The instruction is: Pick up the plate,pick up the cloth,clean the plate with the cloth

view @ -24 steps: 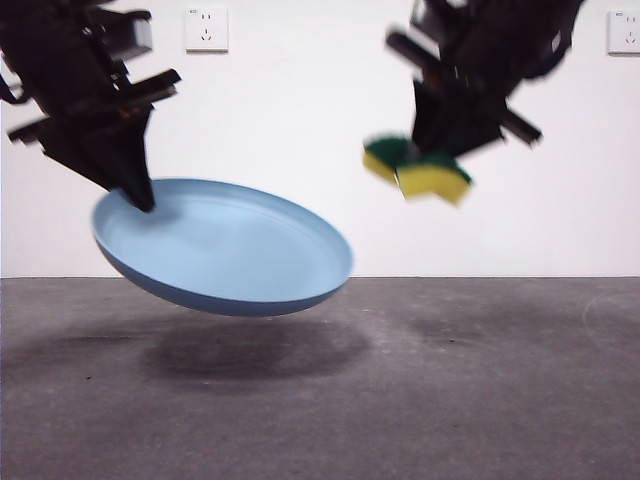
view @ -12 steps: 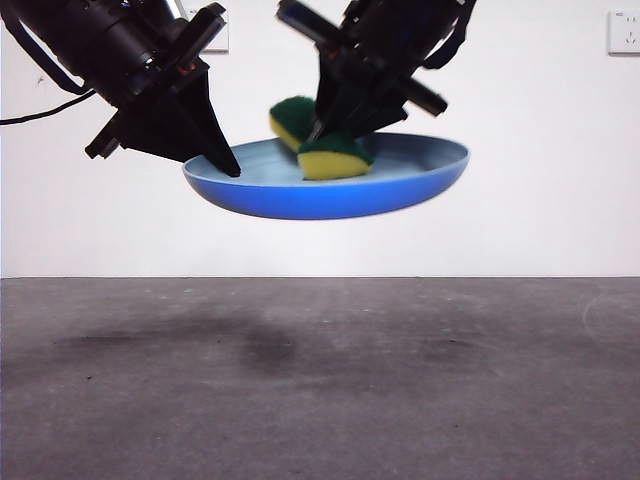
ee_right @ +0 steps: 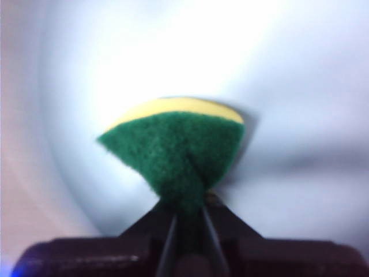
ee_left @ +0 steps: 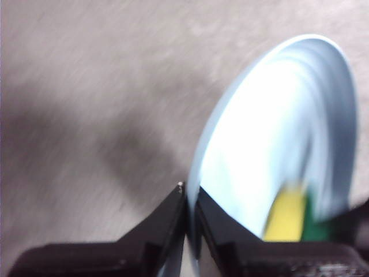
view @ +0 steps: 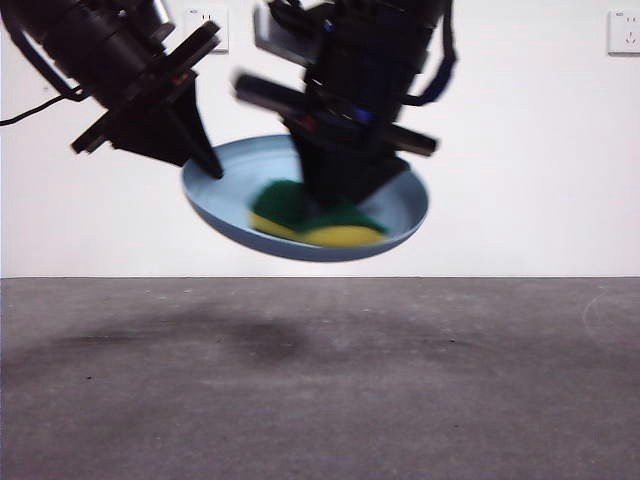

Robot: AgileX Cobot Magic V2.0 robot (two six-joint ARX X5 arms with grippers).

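Note:
The light-blue plate (view: 400,205) hangs in the air, tilted so its inside faces the front view. My left gripper (view: 205,165) is shut on the plate's left rim; the left wrist view shows its jaws clamping the rim (ee_left: 199,173) at the gripper (ee_left: 187,193). My right gripper (view: 335,200) is shut on the cloth, a yellow sponge with a green top (view: 315,222), and presses it against the plate's inside. In the right wrist view the gripper (ee_right: 187,205) pinches the folded sponge (ee_right: 179,150) against the plate (ee_right: 288,75). The sponge also shows in the left wrist view (ee_left: 288,216).
The grey table (view: 320,390) lies well below the plate. A white wall with two sockets (view: 207,18) stands behind.
The plate has tipped from nearly level to face the front and dropped a little. The sponge has slid down to the plate's lower inside. The right arm has moved left and lower.

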